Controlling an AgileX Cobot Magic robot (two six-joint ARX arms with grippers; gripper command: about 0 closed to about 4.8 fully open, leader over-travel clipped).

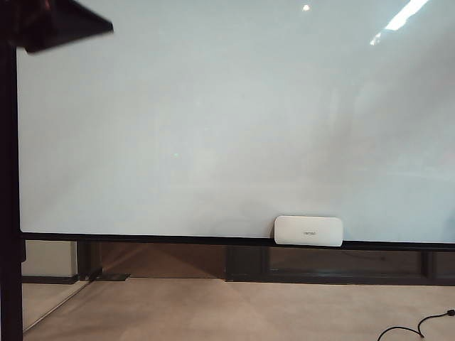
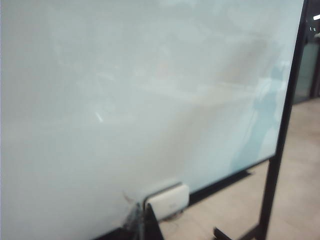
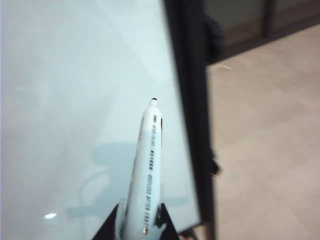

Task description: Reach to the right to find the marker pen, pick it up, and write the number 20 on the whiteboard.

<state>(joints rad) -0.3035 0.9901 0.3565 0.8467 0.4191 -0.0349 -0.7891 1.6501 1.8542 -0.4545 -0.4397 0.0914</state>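
Both tools show only dark, black fingers (image 3: 107,227), the left tool's blurred (image 2: 142,220).

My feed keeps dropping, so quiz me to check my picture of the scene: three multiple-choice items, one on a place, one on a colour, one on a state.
1. Where does the eraser sit?
A. on the floor
B. on the lower edge of the whiteboard
C. at the board's top corner

2. What colour is the marker pen's barrel?
A. white with black print
B. red
C. solid green

3. What is the right gripper doing?
A. hanging open and empty
B. shut on the eraser
C. shut on the marker pen, tip toward the board

Answers:
1 B, the exterior view shows it resting on the black bottom frame.
2 A, the right wrist view shows a white barrel with dark lettering.
3 C, the pen juts from between the jaws in the right wrist view.
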